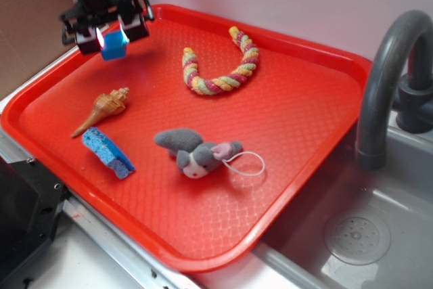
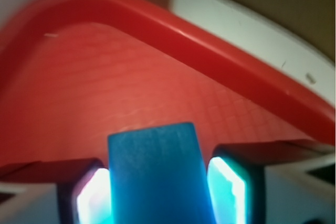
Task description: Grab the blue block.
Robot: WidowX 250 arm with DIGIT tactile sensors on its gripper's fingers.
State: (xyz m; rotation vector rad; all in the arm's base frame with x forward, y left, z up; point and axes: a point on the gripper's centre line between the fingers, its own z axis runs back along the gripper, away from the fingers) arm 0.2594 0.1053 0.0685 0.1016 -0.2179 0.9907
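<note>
The blue block (image 1: 114, 44) is a small smooth solid-blue block held between my gripper's (image 1: 111, 32) two fingers, lifted above the far left corner of the red tray (image 1: 304, 167). In the wrist view the block (image 2: 157, 177) fills the gap between the two glowing pads (image 2: 226, 187), and the jaws press on both of its sides. The gripper (image 2: 160, 192) is shut on the block. The tray's far rim (image 2: 220, 61) curves behind it.
On the tray lie a seashell (image 1: 103, 108), a light blue sponge (image 1: 108, 151), a grey plush mouse (image 1: 196, 151) and a coloured rope toy (image 1: 220, 72). A grey faucet (image 1: 385, 79) and a sink (image 1: 358, 235) stand at the right.
</note>
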